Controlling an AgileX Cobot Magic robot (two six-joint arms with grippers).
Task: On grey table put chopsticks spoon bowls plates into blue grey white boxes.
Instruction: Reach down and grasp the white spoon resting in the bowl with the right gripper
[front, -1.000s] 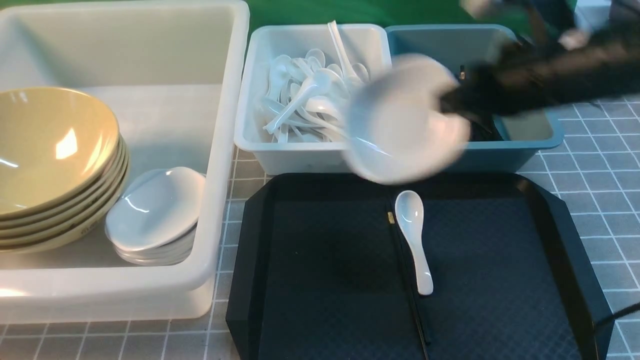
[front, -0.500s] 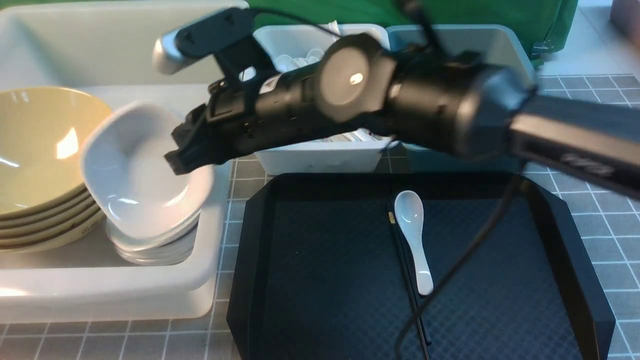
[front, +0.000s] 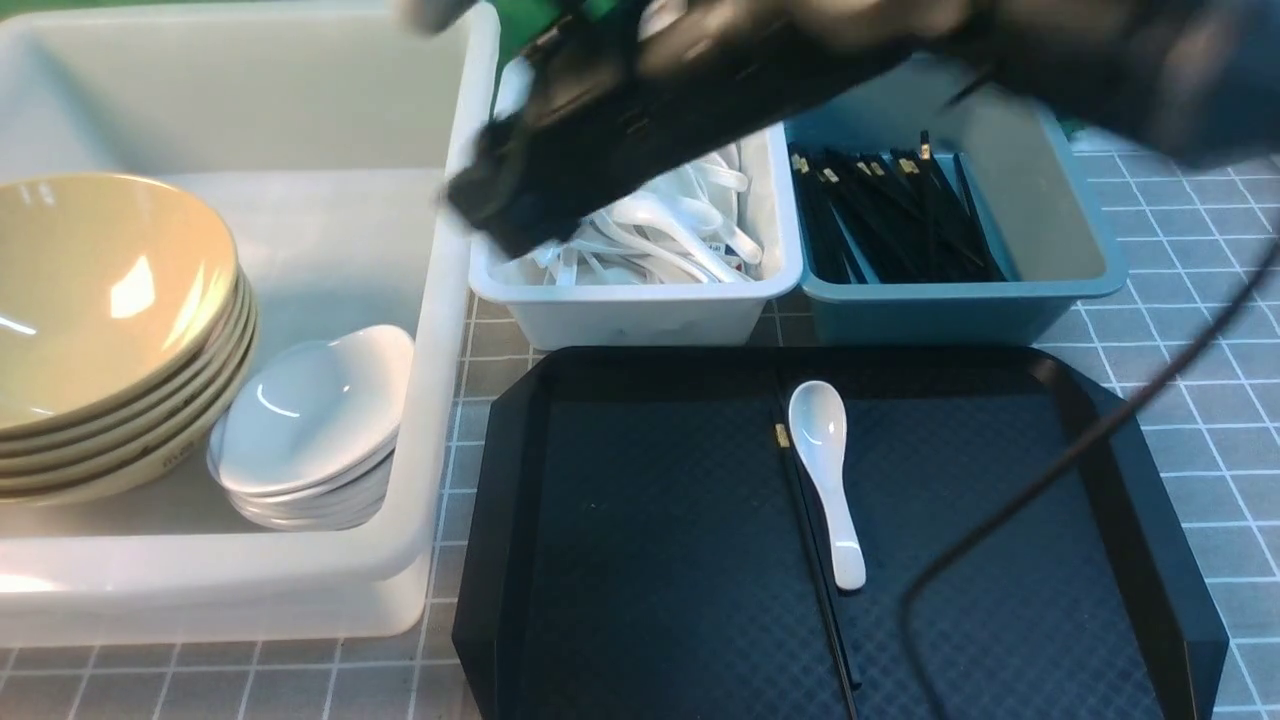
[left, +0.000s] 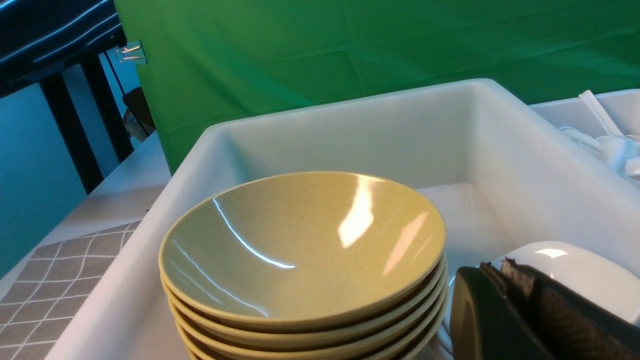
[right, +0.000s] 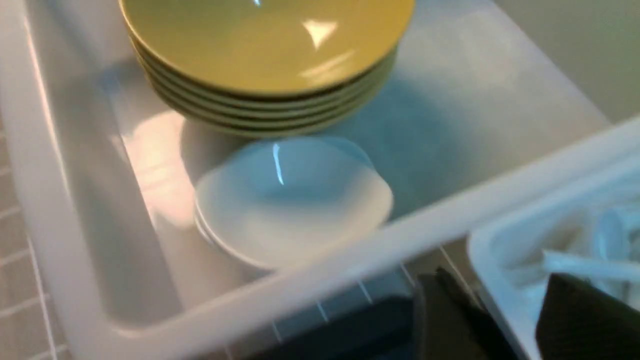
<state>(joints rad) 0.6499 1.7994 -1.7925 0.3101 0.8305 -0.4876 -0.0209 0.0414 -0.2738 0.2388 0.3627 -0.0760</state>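
The right gripper (right: 495, 277) hangs over the gap between the tub (front: 440, 300) and the white bin (front: 640, 315), its fingers moderately apart with nothing between them. It looks down on the plates (front: 310, 420), stacked in the tub against the bowls (front: 100, 300). The left gripper (left: 497, 272) is closed and empty, above the tub near the bowls and the plates. One spoon (front: 826, 470) lies on the black tray (front: 650, 560) on the table (front: 1200, 300), with the chopsticks (front: 810, 540) just beside it on its left. Both run near to far: the scoop and the gold band point toward the bins, the handle toward the robot. From the right gripper the spoon lies nearer the robot and off to the right. That arm already reaches across above the tray, so it looks the better placed to come back and down. The spoon probably goes into the white bin and the sticks into the blue bin (front: 930, 315). Closing across the spoon's narrow handle would mean setting the fingers left and right of that axis.
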